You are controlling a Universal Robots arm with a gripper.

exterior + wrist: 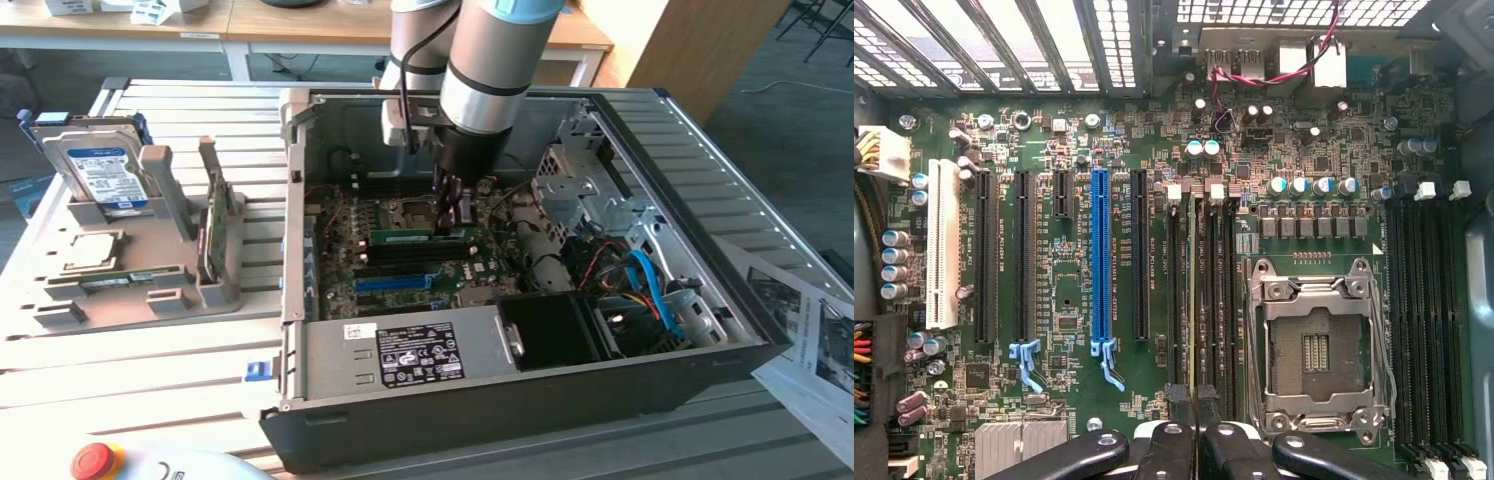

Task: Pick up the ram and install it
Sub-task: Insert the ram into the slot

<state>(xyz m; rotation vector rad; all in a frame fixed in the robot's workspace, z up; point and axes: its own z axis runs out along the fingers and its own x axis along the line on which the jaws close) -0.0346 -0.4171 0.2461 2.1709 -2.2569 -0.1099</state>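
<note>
My gripper (458,230) reaches down into the open computer case (747,300), over the motherboard (340,235). It is shut on the ram (407,237), a slim green stick held on edge along the black memory slots (414,255) beside the CPU socket (407,210). In the wrist view the black fingers (1164,445) pinch the ram (1193,300), seen edge-on as a thin line running along a slot next to the CPU socket (1316,345). Whether the stick is pressed home in the slot I cannot tell.
A grey tray (160,300) at the exterior view's left holds a hard drive (104,175), an upright green card (214,235), a chip (87,252) and another slim green stick (127,278). The power supply (400,355), a black fan shroud (561,330) and cables crowd the case.
</note>
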